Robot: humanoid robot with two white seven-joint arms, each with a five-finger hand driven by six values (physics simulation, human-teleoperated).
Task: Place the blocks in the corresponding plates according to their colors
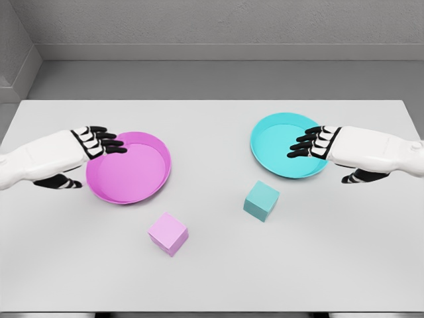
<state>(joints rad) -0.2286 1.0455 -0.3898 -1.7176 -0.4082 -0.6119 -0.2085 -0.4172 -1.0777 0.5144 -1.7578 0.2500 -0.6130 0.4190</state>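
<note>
A pink block [167,233] lies on the white table, just below the magenta plate [136,173]. A teal block [261,201] sits below the cyan plate [278,149], a little to its left. My left hand [99,147] hovers over the left rim of the magenta plate, fingers spread and holding nothing. My right hand [315,147] reaches over the right rim of the cyan plate, fingers extended and empty. Both plates hold no blocks.
The white table [212,278] spans the view, with a grey floor and wall behind its far edge. The two blocks stand about a hand's width apart near the middle.
</note>
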